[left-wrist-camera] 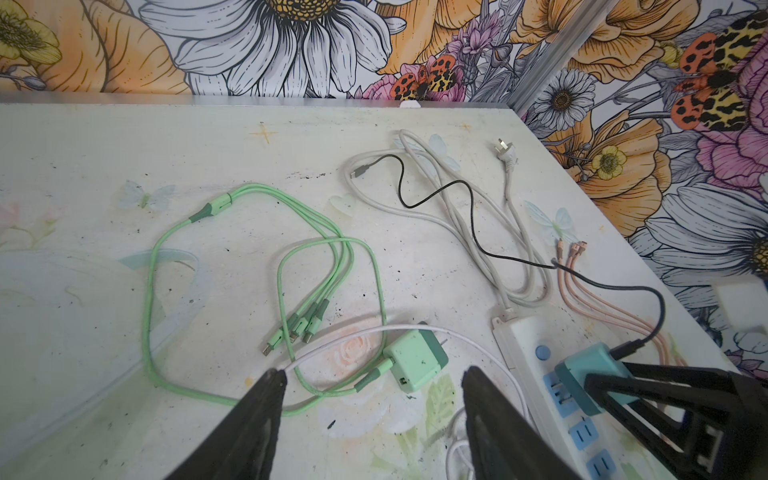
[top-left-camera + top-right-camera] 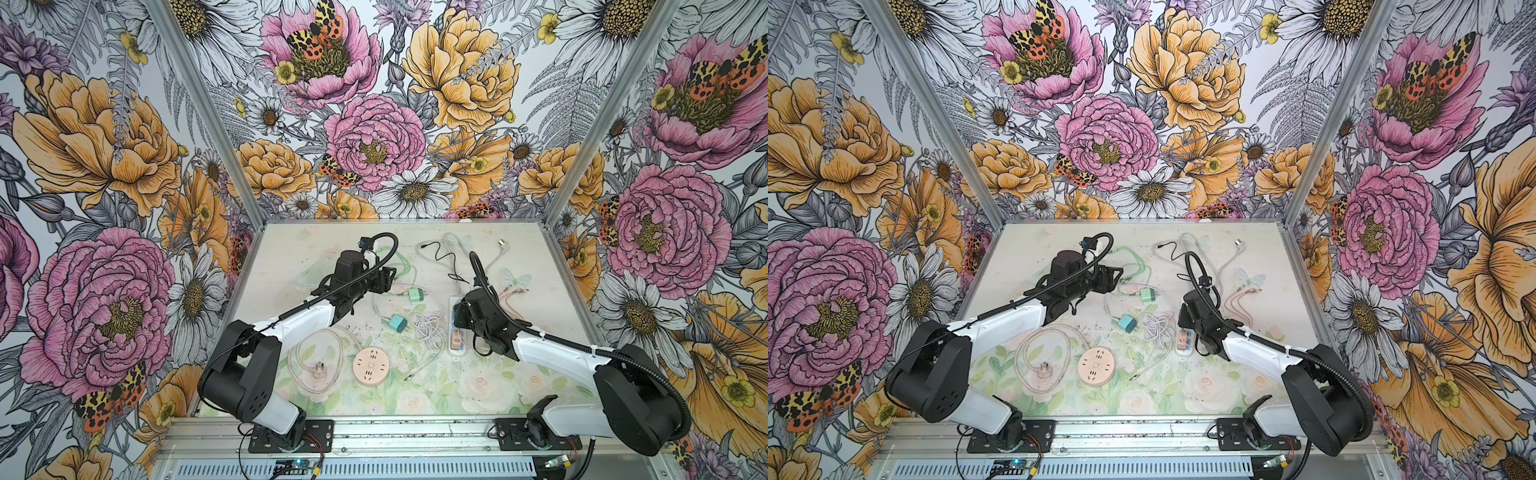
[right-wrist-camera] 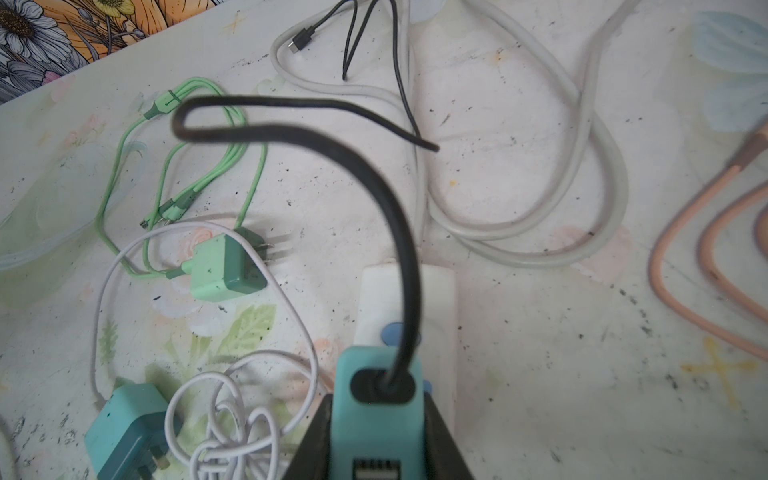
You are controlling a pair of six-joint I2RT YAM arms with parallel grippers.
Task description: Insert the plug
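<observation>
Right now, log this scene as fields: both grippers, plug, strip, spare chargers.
left gripper: open, empty, near the green charger
right gripper: shut on the plug
plug: teal, black cable attached, over the strip by its blue button; prongs hidden
strip: white, lying flat
spare chargers: green charger and teal charger, both lying loose

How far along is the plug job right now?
Done: the teal charger is picked up, the right gripper shut on it. In hand: it sits over a blue socket of the white power strip. Left: I cannot tell whether it is fully seated; release remains. The left gripper is open, empty.
</observation>
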